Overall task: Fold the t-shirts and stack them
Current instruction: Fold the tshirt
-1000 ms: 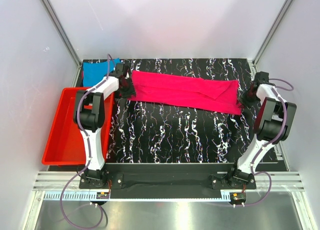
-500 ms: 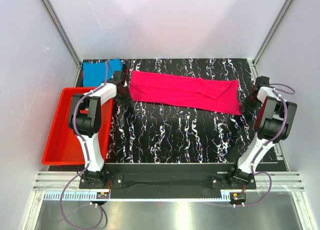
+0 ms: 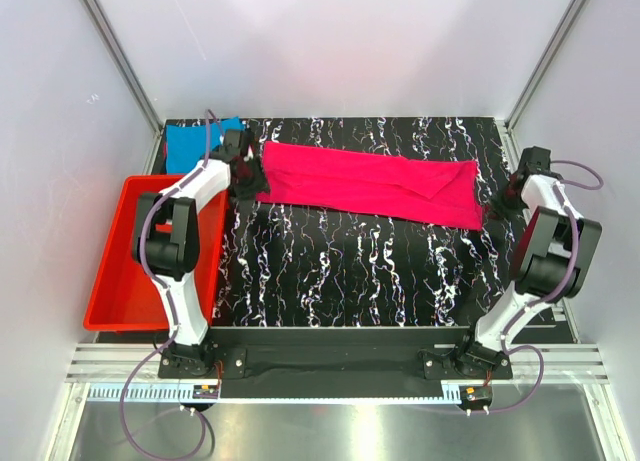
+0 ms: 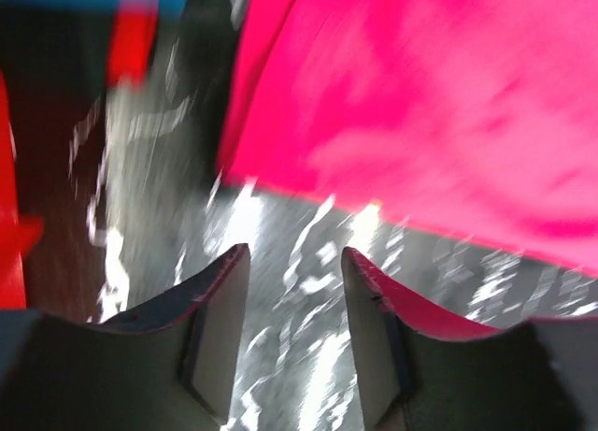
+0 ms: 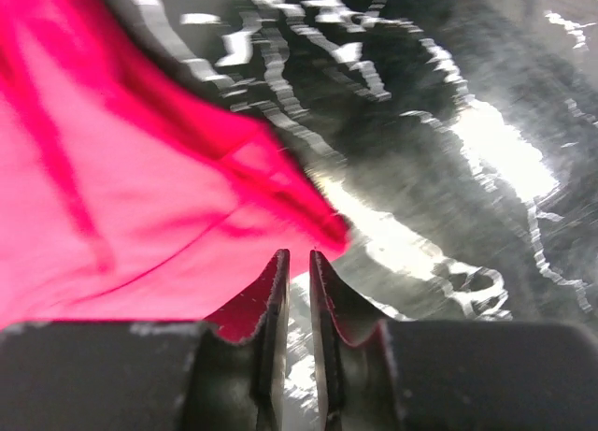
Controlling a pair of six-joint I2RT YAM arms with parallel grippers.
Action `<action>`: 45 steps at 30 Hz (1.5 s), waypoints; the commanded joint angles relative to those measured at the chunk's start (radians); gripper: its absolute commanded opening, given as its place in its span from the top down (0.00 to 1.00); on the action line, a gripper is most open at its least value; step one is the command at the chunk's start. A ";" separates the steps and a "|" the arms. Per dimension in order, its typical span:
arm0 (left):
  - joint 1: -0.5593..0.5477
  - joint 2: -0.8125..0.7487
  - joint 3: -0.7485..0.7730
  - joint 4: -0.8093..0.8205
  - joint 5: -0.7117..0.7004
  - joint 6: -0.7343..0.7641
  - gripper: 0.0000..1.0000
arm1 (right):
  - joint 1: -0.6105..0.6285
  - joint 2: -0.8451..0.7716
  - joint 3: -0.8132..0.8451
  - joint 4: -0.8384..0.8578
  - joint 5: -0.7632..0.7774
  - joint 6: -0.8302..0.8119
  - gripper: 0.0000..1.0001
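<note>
The pink t-shirt [image 3: 370, 184] lies folded into a long strip across the back of the table. The blue t-shirt [image 3: 195, 141] lies in the back left corner. My left gripper [image 3: 252, 181] hovers at the strip's left end. In its wrist view it is open [image 4: 294, 255] over bare table, with the pink t-shirt [image 4: 439, 113] just ahead. My right gripper [image 3: 503, 199] sits off the strip's right end. Its jaws [image 5: 299, 255] stand a narrow slit apart with nothing between them, just short of the pink t-shirt's corner [image 5: 318, 221].
A red tray [image 3: 120, 281] stands along the table's left side, beside the left arm, and its rim [image 4: 11, 216] shows in the left wrist view. The table top [image 3: 340, 271] is black with white marbling. White walls close in the back and both sides.
The right gripper has drawn a little rightward, off the shirt's end. The left arm's elbow swung left while its gripper stayed by the strip's left end. The pink shirt has not moved.
</note>
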 commanded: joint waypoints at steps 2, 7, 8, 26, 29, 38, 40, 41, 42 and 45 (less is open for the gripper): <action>0.003 0.067 0.118 0.049 0.000 -0.012 0.49 | 0.007 -0.078 0.025 0.036 -0.102 0.045 0.82; 0.007 0.153 0.188 0.008 -0.023 -0.032 0.48 | 0.073 -0.020 0.124 0.025 -0.110 0.046 0.93; 0.007 0.163 0.193 -0.007 -0.024 -0.035 0.48 | 0.080 0.008 0.138 0.022 -0.108 0.046 0.95; 0.000 0.183 0.157 -0.049 -0.020 -0.026 1.00 | 0.085 0.215 0.134 0.020 -0.004 0.004 0.98; -0.010 0.154 0.097 -0.041 -0.014 -0.024 1.00 | 0.079 0.215 0.131 0.004 0.002 -0.010 0.98; -0.060 0.027 -0.070 -0.040 -0.014 -0.003 1.00 | 0.048 0.198 0.111 -0.035 0.094 -0.039 0.99; -0.069 0.004 -0.098 -0.038 -0.023 -0.004 1.00 | 0.044 0.180 0.094 -0.035 0.108 -0.044 0.98; -0.072 -0.017 -0.110 -0.040 -0.026 -0.004 1.00 | 0.039 0.172 0.088 -0.036 0.120 -0.049 0.99; -0.074 -0.028 -0.133 -0.038 -0.026 -0.004 1.00 | 0.037 0.166 0.073 -0.038 0.127 -0.052 0.99; -0.077 -0.063 -0.181 -0.044 -0.023 -0.006 1.00 | 0.030 0.140 0.034 -0.018 0.139 -0.055 0.98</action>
